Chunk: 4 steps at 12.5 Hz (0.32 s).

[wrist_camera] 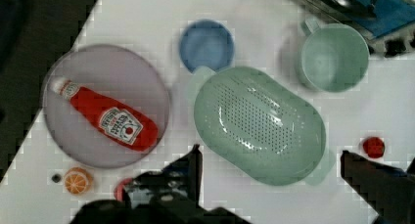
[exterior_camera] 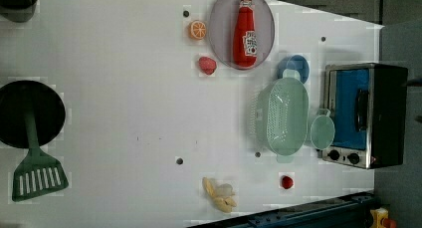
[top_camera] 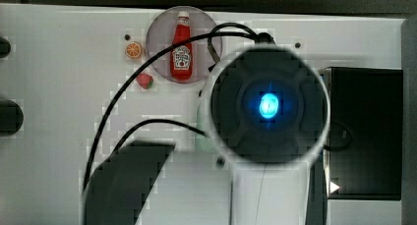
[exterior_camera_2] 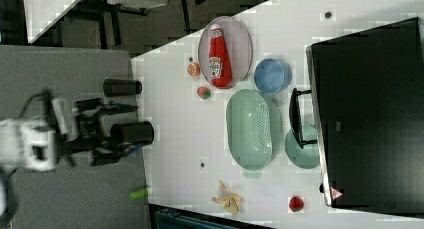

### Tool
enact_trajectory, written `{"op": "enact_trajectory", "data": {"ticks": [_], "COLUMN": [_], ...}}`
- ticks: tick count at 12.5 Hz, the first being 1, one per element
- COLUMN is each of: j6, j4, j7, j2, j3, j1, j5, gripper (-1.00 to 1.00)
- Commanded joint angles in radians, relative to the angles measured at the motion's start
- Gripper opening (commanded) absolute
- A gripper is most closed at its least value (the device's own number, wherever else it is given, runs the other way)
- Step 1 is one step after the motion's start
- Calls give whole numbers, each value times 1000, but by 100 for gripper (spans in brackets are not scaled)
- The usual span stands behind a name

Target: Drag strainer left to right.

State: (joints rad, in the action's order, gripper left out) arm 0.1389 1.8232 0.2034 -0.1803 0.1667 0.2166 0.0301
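The strainer (wrist_camera: 259, 123) is a pale mint-green oval colander dotted with small holes. It stands on the white table between a blue bowl and a mint-green cup. In the left view the strainer (exterior_camera: 283, 116) lies just left of the toaster oven, and the right view shows the strainer (exterior_camera_2: 250, 129) mid-table. My gripper (wrist_camera: 269, 153) hangs above it, open, with its dark fingers (wrist_camera: 193, 165) spread narrower than the strainer's width and nothing between them. In the top view my arm covers most of the strainer (top_camera: 204, 131), leaving a green sliver.
A blue bowl (exterior_camera: 293, 68) and a handled mint cup (exterior_camera: 322, 132) touch or nearly touch the strainer. A toaster oven (exterior_camera: 363, 113) stands beside them. A ketchup bottle (exterior_camera: 246, 31) lies on a grey plate, with an orange slice (exterior_camera: 197, 30), a strawberry (exterior_camera: 207, 65), a banana peel (exterior_camera: 219, 194) and a spatula (exterior_camera: 37, 175) around.
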Motion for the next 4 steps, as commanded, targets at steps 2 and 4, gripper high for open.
{"op": "enact_trajectory", "data": {"ticks": [2, 4], "j6": [-77, -76], "j4": [-12, -12], "j7": [-118, -118], "j2": [15, 15], "j3": [0, -4], "j1": [16, 16], "j5": [-9, -9], "gripper": [100, 100]}}
